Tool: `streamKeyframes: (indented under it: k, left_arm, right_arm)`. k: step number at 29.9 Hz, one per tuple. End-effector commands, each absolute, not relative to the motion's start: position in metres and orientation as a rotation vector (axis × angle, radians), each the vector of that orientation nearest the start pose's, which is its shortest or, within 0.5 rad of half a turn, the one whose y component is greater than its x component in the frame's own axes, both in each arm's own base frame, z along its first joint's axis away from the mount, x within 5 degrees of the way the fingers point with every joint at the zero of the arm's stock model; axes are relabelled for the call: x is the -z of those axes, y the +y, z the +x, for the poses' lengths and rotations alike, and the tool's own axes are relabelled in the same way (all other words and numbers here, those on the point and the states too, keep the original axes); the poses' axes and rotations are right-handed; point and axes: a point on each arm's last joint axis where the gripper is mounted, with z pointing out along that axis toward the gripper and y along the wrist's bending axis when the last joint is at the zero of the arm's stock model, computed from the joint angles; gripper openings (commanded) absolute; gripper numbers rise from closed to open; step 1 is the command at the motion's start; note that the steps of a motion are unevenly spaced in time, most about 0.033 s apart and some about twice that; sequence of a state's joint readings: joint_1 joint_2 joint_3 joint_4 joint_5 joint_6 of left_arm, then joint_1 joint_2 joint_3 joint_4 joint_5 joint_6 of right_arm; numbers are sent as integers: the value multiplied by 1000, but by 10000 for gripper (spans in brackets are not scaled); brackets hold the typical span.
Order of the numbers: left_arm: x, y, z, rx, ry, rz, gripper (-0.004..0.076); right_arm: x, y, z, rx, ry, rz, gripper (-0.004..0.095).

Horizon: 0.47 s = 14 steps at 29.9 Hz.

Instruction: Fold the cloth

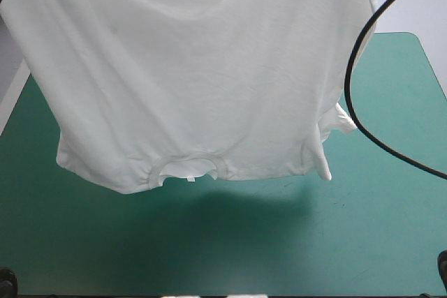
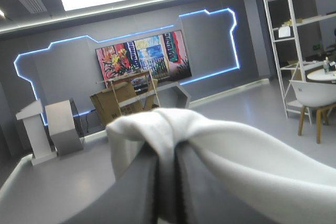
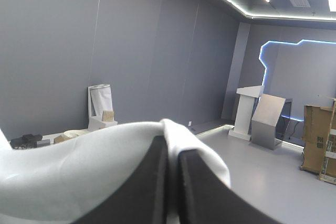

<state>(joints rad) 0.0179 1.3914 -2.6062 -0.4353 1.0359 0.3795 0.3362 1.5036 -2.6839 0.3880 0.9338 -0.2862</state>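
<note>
The table's teal-green cover (image 1: 391, 228) shows only along the near side and at the left and right in the high view; its far part is hidden behind the lifted T-shirt (image 1: 195, 82). The white shirt hangs spread wide and upside down, its upper edge cut off by the picture's top. Its neck opening (image 1: 185, 167) is at the lowest edge and 1 sleeve (image 1: 328, 148) dangles at the right. A soft shadow (image 1: 230, 207) lies on the cover just near of it; whether the collar touches the cover is hard to tell. Neither gripper appears in the high view. In the left wrist view, the left gripper (image 2: 167, 148) has its 2 black fingers pressed nearly together on a bunched fold of the shirt. The right gripper (image 3: 172, 148) likewise pinches white fabric, which drapes over and hides part of its fingers.
</note>
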Motion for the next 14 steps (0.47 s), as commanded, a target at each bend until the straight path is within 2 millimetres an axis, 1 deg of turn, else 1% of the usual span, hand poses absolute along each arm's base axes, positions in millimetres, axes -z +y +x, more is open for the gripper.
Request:
streamKeyframes:
  k: [1,2,4,6,7,9,12,14]
  left_arm:
    - [-683,-29,113,78,1209,381,19]
    - [-680,-28,120,75,1230,370,19]
    - [-675,-27,141,88,1264,354,19]
    - [-668,-26,171,99,1290,332,19]
    - [-665,-25,184,106,1286,317,19]
    - [-657,-23,218,133,1284,285,19]
    - [-649,-20,266,154,1198,227,19]
    - [-650,-18,284,166,1102,197,19]
  right_arm:
    - [-690,74,131,-438,1068,-472,-13]
    - [-688,77,139,-440,1084,-473,-13]
    - [-682,84,159,-438,1110,-469,-14]
    - [-678,89,182,-414,1104,-452,-14]
    - [-677,92,195,-398,1081,-439,-14]
    - [-677,97,218,-377,1003,-389,-14]
    - [-672,103,251,-368,919,-309,-14]
    - [-668,106,271,-349,845,-253,-17]
